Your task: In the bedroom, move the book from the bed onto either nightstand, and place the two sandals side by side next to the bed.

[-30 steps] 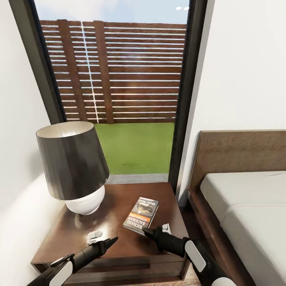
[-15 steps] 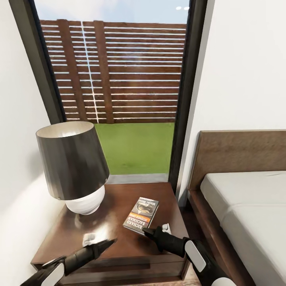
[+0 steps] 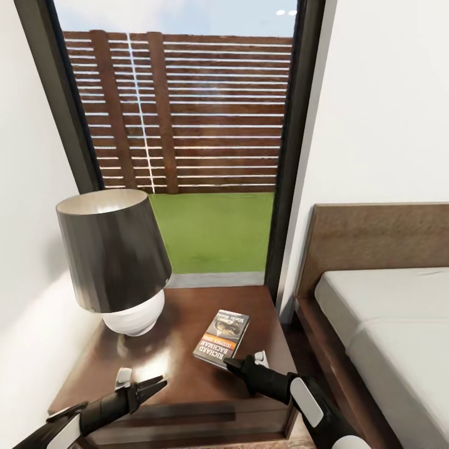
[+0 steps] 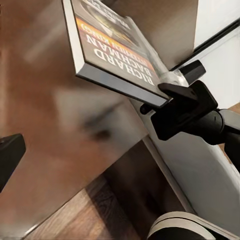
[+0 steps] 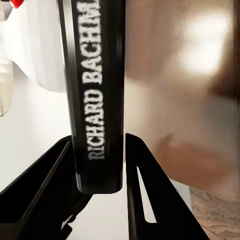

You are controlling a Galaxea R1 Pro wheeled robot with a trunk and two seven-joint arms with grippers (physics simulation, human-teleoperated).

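One change: left gripper withdrew, jaws unclear | right gripper jaws clamp book

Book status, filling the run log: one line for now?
book held above nightstand | right gripper straddles book's near end | left gripper beside, holding nothing

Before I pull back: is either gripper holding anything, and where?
The right gripper straddles the book at its near end, spine between its fingers; book is held above nightstand. Left gripper holds nothing.

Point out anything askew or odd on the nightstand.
The book is held above the nightstand, skewed to its edges, and the left wrist view shows it tilted, its near end lifted between the right gripper fingers. The lamp stands upright; nothing is spilled or damaged.
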